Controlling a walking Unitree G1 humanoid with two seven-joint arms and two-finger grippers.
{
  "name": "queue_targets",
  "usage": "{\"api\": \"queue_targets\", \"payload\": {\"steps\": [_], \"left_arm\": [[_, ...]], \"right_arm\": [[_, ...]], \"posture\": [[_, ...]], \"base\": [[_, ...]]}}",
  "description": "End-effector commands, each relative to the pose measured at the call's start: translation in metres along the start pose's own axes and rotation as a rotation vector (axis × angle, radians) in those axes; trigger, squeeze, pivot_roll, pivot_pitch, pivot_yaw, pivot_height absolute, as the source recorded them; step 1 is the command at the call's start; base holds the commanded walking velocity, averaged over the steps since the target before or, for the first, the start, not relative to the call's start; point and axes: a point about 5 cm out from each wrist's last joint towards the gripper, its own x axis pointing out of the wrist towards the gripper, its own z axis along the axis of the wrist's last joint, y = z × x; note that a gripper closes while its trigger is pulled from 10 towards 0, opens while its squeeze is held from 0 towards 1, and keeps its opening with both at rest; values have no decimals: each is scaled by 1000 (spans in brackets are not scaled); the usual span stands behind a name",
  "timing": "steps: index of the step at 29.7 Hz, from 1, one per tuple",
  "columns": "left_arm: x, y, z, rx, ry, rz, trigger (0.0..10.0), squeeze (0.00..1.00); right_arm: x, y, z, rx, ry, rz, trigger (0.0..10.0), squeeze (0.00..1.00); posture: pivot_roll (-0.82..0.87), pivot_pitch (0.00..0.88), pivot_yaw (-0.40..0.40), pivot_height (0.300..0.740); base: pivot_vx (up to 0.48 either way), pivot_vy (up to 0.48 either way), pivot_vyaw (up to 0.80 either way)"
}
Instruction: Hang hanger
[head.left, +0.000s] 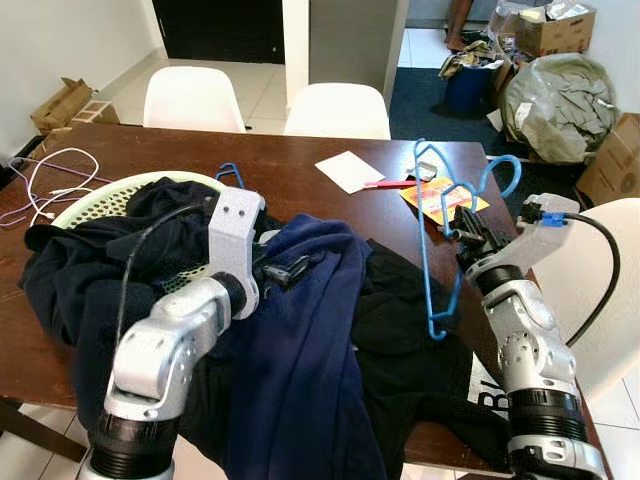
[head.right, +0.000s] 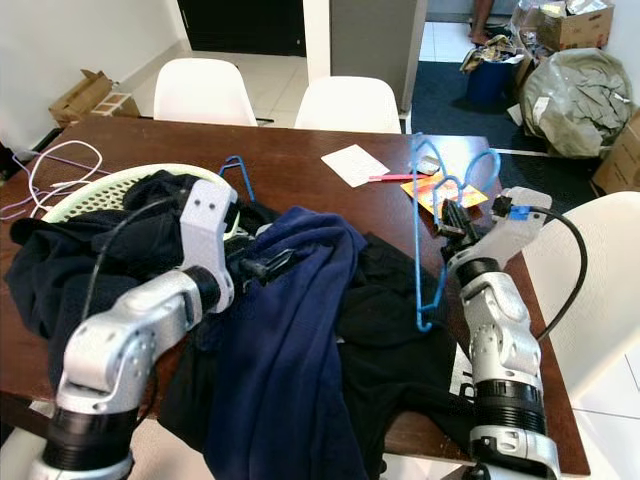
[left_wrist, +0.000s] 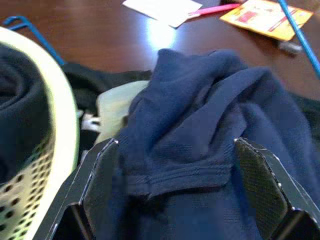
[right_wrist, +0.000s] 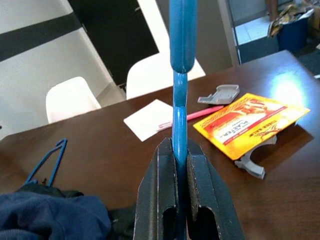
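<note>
Right gripper (right_wrist: 180, 165) fingers clamped on blue hanger (head.left: 432, 250) above worktop (head.left: 300, 175); left gripper (left_wrist: 180, 190) fingers wide over navy garment (left_wrist: 210, 130).

1. The right gripper (right_wrist: 180, 150) has its two black fingers (right_wrist: 159, 200) pressed together on a blue hanger (right_wrist: 182, 45), whose bar rises from between them toward 12 o'clock.
2. At 3 o'clock of the fingers an orange packet (right_wrist: 250, 122) lies on the brown table (right_wrist: 100, 160), with a grey plastic clip (right_wrist: 220, 93) near its upper edge.
3. A white paper (right_wrist: 148, 120) lies at 11 o'clock, a pink pen (right_wrist: 200, 114) touching it.
4. At 8 o'clock lies navy clothing (right_wrist: 50, 217), with a second blue hanger (right_wrist: 47, 161) above it.
5. Two white chairs (right_wrist: 70, 100) stand beyond the table.
</note>
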Motion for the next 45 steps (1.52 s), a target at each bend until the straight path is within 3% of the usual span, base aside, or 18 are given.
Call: {"api": "queue_targets", "payload": {"steps": [1, 9, 15, 16, 21, 22, 29, 34, 36, 39, 40, 41, 42, 43, 44, 45], "left_arm": [[3, 4, -5, -10, 1, 32, 10000, 0], [15, 9, -16, -63, 38, 87, 10000, 0], [23, -3, -30, -59, 106, 47, 10000, 0], [27, -14, -30, -59, 98, -9, 4000, 0], [29, -20, -26, -67, 76, -40, 4000, 0], [30, -20, -27, -67, 74, -44, 0, 0], [30, -14, -28, -71, 69, -37, 0, 0], [28, 4, -20, -56, 34, 8, 0, 0], [28, 4, -20, -56, 34, 8, 0, 0], [26, 16, -7, -54, -14, 34, 0, 0], [22, 31, 17, -49, -102, 71, 0, 0], [22, 31, 17, -49, -102, 71, 0, 0], [13, 52, 50, -30, -220, 132, 0, 0], [-8, 83, 101, 32, -405, 237, 0, 0], [-8, 83, 101, 32, -405, 237, 0, 0], [-27, 100, 135, 74, -532, 309, 0, 0]], "right_arm": [[1, 8, -8, -9, 15, 15, 10000, 0], [-1, 16, -13, -21, 22, 34, 10000, 0], [-1, 15, -9, -27, 3, 32, 10000, 0], [-1, 15, -5, -26, -10, 35, 10000, 0], [-1, 16, -3, -26, -18, 37, 10000, 0], [-1, 17, -3, -25, -21, 38, 10000, 0], [-1, 21, -1, -10, -32, 49, 10000, 0], [0, 25, -1, 0, -39, 60, 10000, 0], [0, 25, -1, 0, -39, 60, 10000, 0], [1, 27, -1, 3, -41, 63, 10000, 0], [1, 27, 0, 5, -44, 63, 10000, 0], [1, 27, 0, 5, -44, 63, 10000, 0], [1, 28, 0, 6, -46, 63, 10000, 0], [1, 28, 1, 11, -49, 62, 10000, 0], [1, 28, 1, 11, -49, 62, 10000, 0], [1, 28, 1, 14, -50, 62, 10000, 0]], "posture": [[3, 88, 18, 740], [-3, 84, 23, 740], [-20, 90, 32, 740], [-25, 92, 35, 740], [-24, 93, 35, 740], [-25, 93, 38, 740], [-22, 95, 42, 740], [-13, 94, 42, 740], [-13, 94, 42, 740], [-13, 92, 42, 740], [-11, 93, 41, 740], [-11, 93, 41, 740], [-4, 92, 39, 740], [-2, 93, 38, 740], [-2, 93, 38, 740], [9, 95, 36, 740]], "base": [[0, 0, 0], [0, 0, 0], [0, 0, 0], [0, 0, 0], [0, 0, 0], [0, 0, 0], [0, 0, 0], [0, 0, 0], [0, 0, 0], [0, 0, 0], [0, 0, 0], [0, 0, 0], [0, 0, 0], [0, 0, 0], [0, 0, 0], [0, 0, 0]]}}
